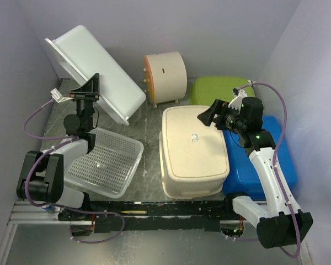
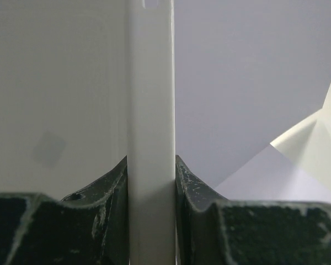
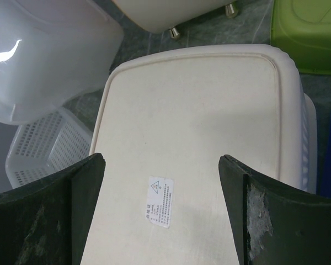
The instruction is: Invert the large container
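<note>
- The large container (image 1: pixel 94 63), a white tub, stands tipped on edge at ten o'clock, half-turned.
- The left gripper (image 1: pixel 91 90) is clamped on its thin edge (image 2: pixel 150 110).
- Risk: that narrow pinch may slip as the weight swings over, dropping the tub onto the perforated basket (image 1: pixel 107 163) at seven o'clock.
- The right gripper (image 1: pixel 212 117) hovers at three o'clock with jaws spread and empty, above the cream bin (image 1: pixel 193 152).

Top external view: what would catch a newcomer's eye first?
The big white tub at the far left, tilted steeply, with the left gripper clamped on its rim. Next, the cream basket lying bottom-up in the middle, with the open right gripper hovering above it.
</note>
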Available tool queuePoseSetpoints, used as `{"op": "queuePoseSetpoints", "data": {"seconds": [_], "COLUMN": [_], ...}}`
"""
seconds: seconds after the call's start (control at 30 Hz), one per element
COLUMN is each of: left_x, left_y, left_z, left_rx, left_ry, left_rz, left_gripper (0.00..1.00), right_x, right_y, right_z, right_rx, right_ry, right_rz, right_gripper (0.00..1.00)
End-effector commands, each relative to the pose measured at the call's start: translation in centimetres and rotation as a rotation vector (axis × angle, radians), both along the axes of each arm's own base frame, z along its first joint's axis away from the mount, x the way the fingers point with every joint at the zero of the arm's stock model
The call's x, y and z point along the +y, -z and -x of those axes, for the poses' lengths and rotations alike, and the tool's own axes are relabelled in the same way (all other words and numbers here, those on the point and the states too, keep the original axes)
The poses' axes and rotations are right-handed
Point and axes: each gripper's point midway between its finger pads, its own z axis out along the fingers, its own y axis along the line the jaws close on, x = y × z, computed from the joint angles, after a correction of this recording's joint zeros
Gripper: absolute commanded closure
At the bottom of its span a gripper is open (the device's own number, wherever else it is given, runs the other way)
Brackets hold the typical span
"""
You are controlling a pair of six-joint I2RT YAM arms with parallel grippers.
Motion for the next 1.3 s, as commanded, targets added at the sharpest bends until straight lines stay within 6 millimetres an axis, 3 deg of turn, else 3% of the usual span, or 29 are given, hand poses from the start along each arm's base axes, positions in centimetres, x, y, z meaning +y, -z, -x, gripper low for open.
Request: {"op": "queuePoseSetpoints", "data": {"seconds": [0.0, 0.27, 0.5, 0.63, 0.77, 0.83, 1.03, 1.1, 1.23, 1.27], "left_x": [2.4, 3.1, 3.1, 2.5, 3.4, 3.8, 4.5, 4.8, 5.2, 5.2], "left_y": [-7.7, -4.9, -1.4, -0.9, 1.2, 2.1, 4.5, 5.9, 8.6, 8.9], "left_z": [7.4, 7.4, 4.3, 3.9, 3.1, 3.3, 5.4, 6.1, 7.1, 7.1], "left_rx": [-0.402, -0.316, -0.193, -0.169, -0.1, -0.071, 0.005, 0.046, 0.126, 0.139], "left_ry": [0.014, 0.08, 0.253, 0.315, 0.358, 0.373, 0.371, 0.37, 0.354, 0.36], "left_rz": [0.113, 0.248, 0.396, 0.392, 0.457, 0.476, 0.452, 0.44, 0.434, 0.429], "left_gripper": [0.93, 0.93, 0.93, 0.93, 0.93, 0.93, 0.93, 0.81, 0.37, 0.21], "right_x": [0.3, 0.4, 0.3, 0.0, 0.0, 0.0, 0.0, 0.0, 0.3, 0.3], "right_y": [-0.1, -0.2, -0.4, -0.2, -0.3, 0.7, 1.1, 1.1, 1.3, 1.3], "right_z": [0.1, 0.1, 0.3, 0.6, 0.7, 0.8, 0.8, 0.8, 0.7, 0.7], "right_rx": [-0.015, -0.02, -0.028, -0.027, -0.03, -0.009, 0.0, -0.002, 0.007, 0.01], "right_ry": [-0.019, -0.026, -0.025, -0.018, -0.021, -0.019, -0.023, -0.024, -0.032, -0.034], "right_rz": [-0.005, -0.01, -0.004, 0.014, 0.018, 0.023, 0.023, 0.019, 0.009, 0.007], "right_gripper": [0.15, 0.15, 0.15, 0.15, 0.15, 0.14, 0.14, 0.14, 0.14, 0.14]}}
